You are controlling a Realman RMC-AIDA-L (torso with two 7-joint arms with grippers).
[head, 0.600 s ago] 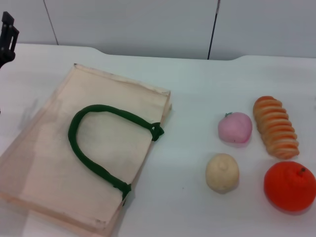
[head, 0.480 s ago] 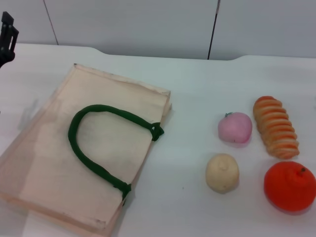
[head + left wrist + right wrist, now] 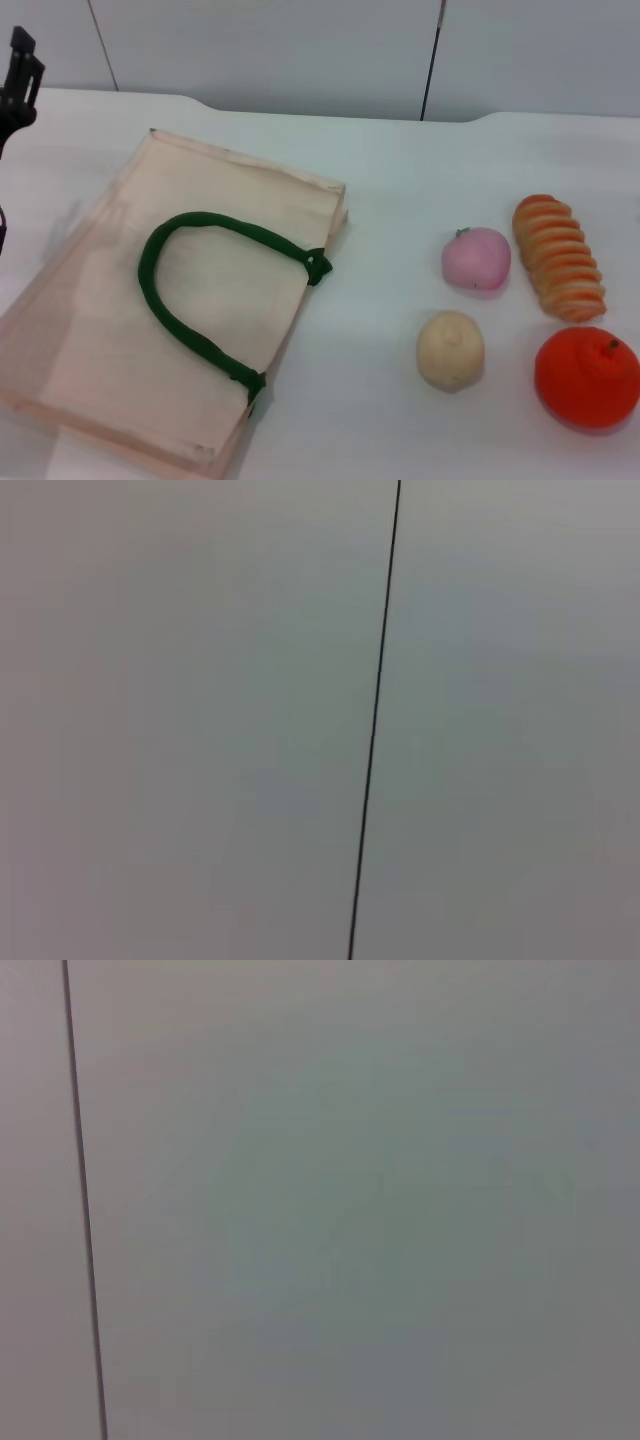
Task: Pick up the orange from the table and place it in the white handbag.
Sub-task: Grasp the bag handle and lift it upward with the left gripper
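The orange (image 3: 587,377), round and red-orange with a dark stem nub, lies on the white table (image 3: 400,180) at the front right. The white handbag (image 3: 170,300) lies flat on the left half of the table, its green handle (image 3: 200,290) looped on top. My left gripper (image 3: 18,70) shows as a dark part at the far left edge, raised beyond the bag and far from the orange. My right gripper is out of view. Both wrist views show only a plain grey wall with a dark seam.
A ridged orange-striped bread loaf (image 3: 560,257) lies just behind the orange. A pink peach-like fruit (image 3: 476,257) and a pale beige round lump (image 3: 450,349) lie left of them. The wall (image 3: 300,50) rises behind the table's far edge.
The left gripper at the far left edge has shifted slightly to the right. Nothing on the table has moved.
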